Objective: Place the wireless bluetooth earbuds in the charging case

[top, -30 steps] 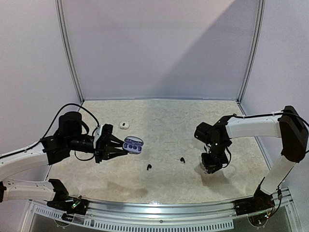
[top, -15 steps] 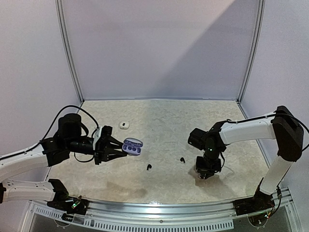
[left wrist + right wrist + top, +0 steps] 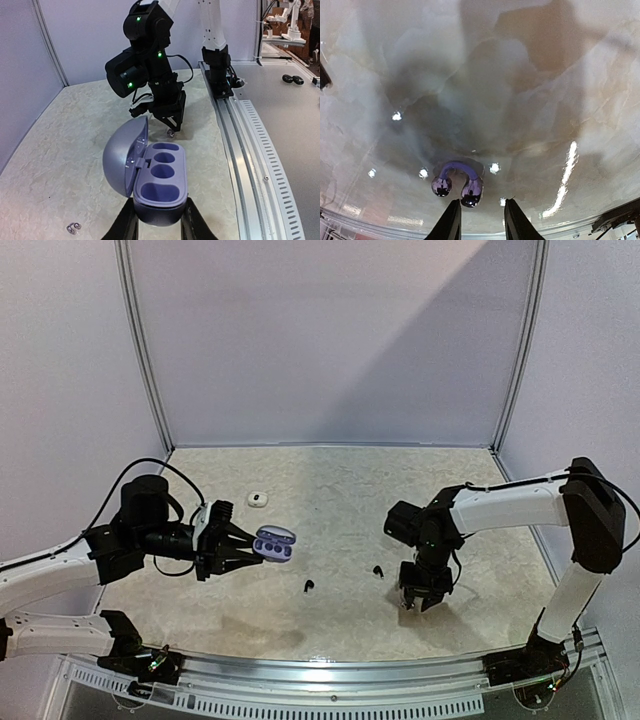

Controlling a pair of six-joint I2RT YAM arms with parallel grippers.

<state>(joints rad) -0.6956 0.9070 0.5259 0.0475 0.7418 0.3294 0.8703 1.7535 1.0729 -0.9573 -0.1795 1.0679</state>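
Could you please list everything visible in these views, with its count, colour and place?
open lilac pebble-shaped charging case: one, lilac, wells empty, held above the table by the left pincer.
glossy purple U-shaped earbud: one, purple, on the table just ahead of the right pincer's fingers.
small black earbuds: two, black, on the table between the arms, the second nearer the right arm.
small whitish oval object: one, whitish, on the table beyond the case; too small to identify.
beige marbled table: one, beige, under everything.
left pincer: one, black, shut on the case.
right pincer: one, black, open, pointing down at the table.
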